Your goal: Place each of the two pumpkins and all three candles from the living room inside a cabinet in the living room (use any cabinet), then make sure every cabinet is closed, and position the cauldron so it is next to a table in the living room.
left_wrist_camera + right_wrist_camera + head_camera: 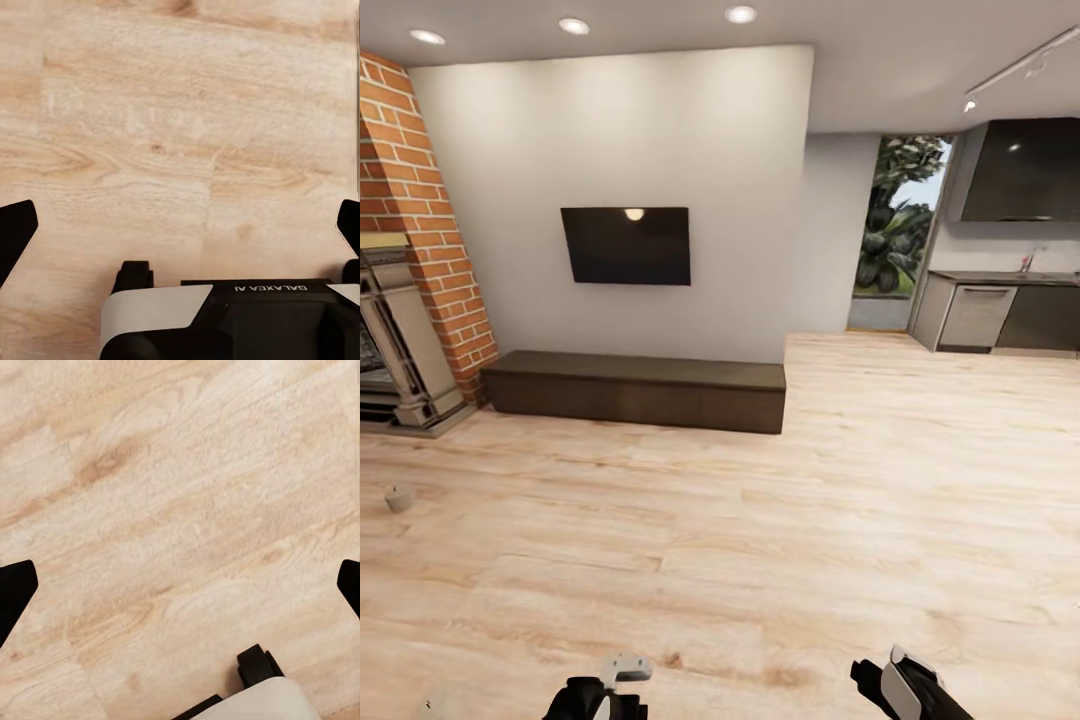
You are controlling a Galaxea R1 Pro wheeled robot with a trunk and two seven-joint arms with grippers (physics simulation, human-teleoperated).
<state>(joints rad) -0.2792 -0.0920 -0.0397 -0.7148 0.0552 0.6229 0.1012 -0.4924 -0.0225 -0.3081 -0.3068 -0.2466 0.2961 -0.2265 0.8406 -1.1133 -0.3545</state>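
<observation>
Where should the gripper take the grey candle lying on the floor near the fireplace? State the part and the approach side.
Probably from above, fingers across the round sides of the candle: it looks like a short stub standing alone on the wood floor, with open space around it. It is too small here to judge finer detail.

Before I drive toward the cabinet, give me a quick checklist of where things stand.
1. Cabinet in sight, against the wall under the TV: ok.
2. Cabinet fronts closed: ok, both look flush.
3. Floor between robot and cabinet free of obstacles: ok.
4. Candle located, on the floor near the fireplace: ok, one found.
5. Pumpkins and cauldron located: not ok.
6. Left gripper and right gripper open and empty: ok, fingers spread wide over bare floor.
</observation>
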